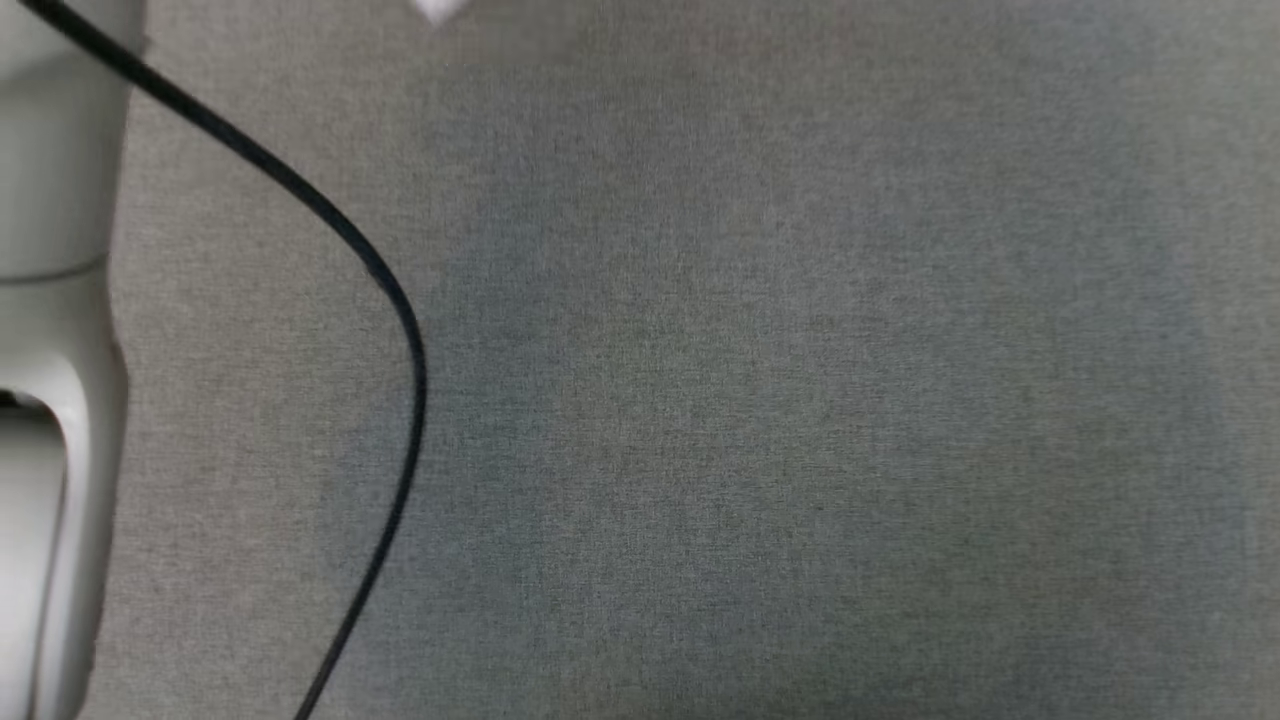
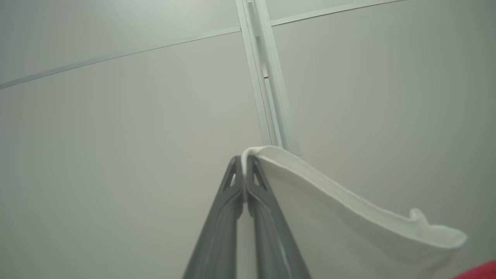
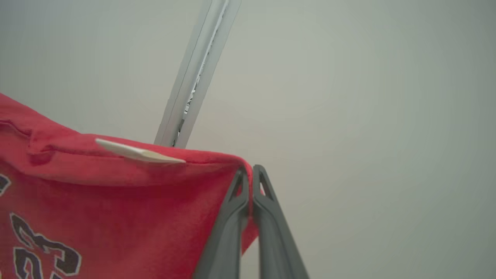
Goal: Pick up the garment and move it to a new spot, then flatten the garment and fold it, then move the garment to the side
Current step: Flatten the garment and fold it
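In the right wrist view the garment (image 3: 97, 193) is red with a black-and-white print (image 3: 42, 248) and a small white label (image 3: 139, 154) at its top hem. My right gripper (image 3: 252, 172) is shut on that hem's corner, holding it up in the air. My left gripper (image 2: 245, 162) is shut on a white hemmed cloth edge (image 2: 348, 228) that stretches away to the right. A strip of red (image 2: 478, 271) shows at that view's lower right corner. Both pairs of fingers point up toward a pale wall.
The head view looks down on a grey woven surface (image 1: 750, 400). A black cable (image 1: 400, 330) curves over its left part beside a pale forearm (image 1: 50, 300). A small white tip (image 1: 437, 8) pokes in at the top edge. A metal rail (image 2: 267, 85) runs up the wall.
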